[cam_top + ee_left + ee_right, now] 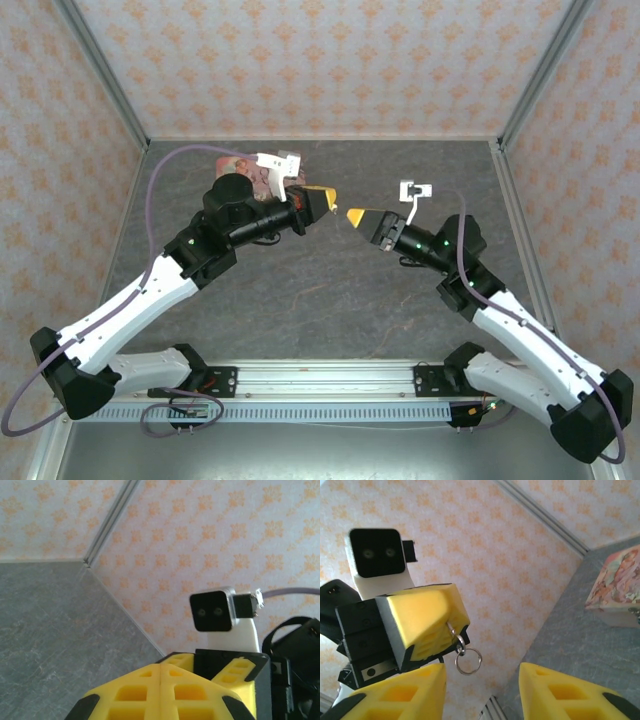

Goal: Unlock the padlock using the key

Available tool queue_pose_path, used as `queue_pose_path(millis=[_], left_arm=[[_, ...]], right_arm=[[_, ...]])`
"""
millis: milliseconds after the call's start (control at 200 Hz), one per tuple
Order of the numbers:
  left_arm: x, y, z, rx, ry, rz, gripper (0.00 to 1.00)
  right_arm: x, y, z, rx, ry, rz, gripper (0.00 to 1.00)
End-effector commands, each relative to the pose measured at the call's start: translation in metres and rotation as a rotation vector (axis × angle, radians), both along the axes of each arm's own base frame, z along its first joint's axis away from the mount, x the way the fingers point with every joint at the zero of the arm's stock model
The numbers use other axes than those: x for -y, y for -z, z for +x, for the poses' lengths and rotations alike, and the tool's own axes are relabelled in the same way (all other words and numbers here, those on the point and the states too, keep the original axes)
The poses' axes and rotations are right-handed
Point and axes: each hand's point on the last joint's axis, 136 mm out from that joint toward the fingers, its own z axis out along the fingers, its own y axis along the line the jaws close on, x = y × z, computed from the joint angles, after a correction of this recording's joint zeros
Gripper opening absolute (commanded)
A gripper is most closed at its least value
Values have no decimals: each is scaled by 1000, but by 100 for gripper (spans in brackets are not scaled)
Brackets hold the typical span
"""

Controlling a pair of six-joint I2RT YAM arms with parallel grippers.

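Looking down from above, found the left end effector (326, 200) raised over the bench (330, 290) just right of the tin (232, 168), and the right end effector (356, 215) a little farther right of the tin. Saw the two tips facing each other, close but apart.

Found the tin lying flat on the bench, partly hidden by the left arm (150, 290).

Saw the left fingers (125, 692) pressed together from the left wrist, seam shut down the middle. Caught the same end effector (445, 622) from the right wrist, pinching the key (451, 629). Could see only a short metal stub poking out, slanting downward toward the tin's side. Noted a small link and a split ring (468, 660) dangling free from that stub.

Found the right fingers (400, 695) spread wide, with nothing between them and the ring hanging just above the gap.

Picked out the tin (615, 587) again from the right wrist, well off from the key and ring, pink and picture-printed. Made out a small dark metal piece on the tin's front face, at the very edge of the picture, seemingly the padlock (634, 612). Could not tell its state, being too small and cut off. Saw neither end effector touching the tin or the padlock.
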Motion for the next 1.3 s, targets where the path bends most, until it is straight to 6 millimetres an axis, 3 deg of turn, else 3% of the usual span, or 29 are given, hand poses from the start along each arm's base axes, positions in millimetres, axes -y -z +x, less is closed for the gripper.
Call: queue_pose_path(millis=[0,505,916,1296], left_arm=[[1,-13,-11,43,50,1,0],[6,-15,-10,38,68,-20,0],[8,-15,-6,30,61,-27,0],[6,-12,-2,23,36,-22,0]], right_arm=[[-6,-36,-15,110,-79,46,44],[-14,-37,-12,96,-129,81,44],[-18,-26,-13,59,-153,76,40],[-24,-19,-13,39,-167,66,33]])
